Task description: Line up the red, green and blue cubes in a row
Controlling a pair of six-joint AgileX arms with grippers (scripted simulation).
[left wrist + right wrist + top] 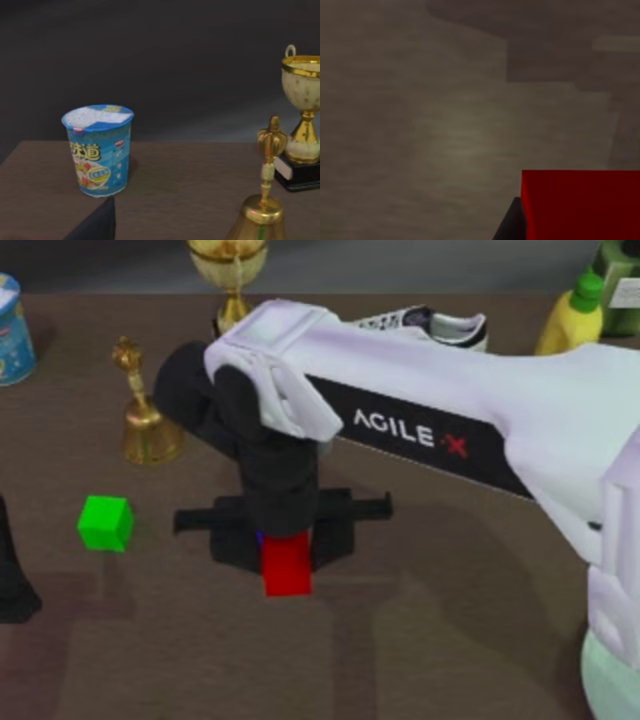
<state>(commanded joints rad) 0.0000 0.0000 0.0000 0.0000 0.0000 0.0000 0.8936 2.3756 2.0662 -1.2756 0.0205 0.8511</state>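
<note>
Left arm parked at the table's left edge, only a dark part of it (12, 580) visible in the top view; left gripper's jaws: cannot tell. Cup of instant noodles (100, 150) stands at the far left, blue, sealed lid, Asian script on its side, not readable. Green cube (105, 523) sits alone on the table (450, 640) at left, near the gold bell (145, 410). Gold trophy (230, 270) at the back edge behind the bell.

Right arm reaches across from the right side, white link marked "AGILE X", wrist pointing down at table centre. Right gripper (285, 552) holds the red cube (286, 566) between its jaws; whether the cube touches the table cannot be told. A tiny blue sliver shows under the gripper, at the red cube's upper left edge, too hidden to identify.

White sneaker (430, 325) behind the arm. Yellow bottle (570, 315) with green cap at the back right.
</note>
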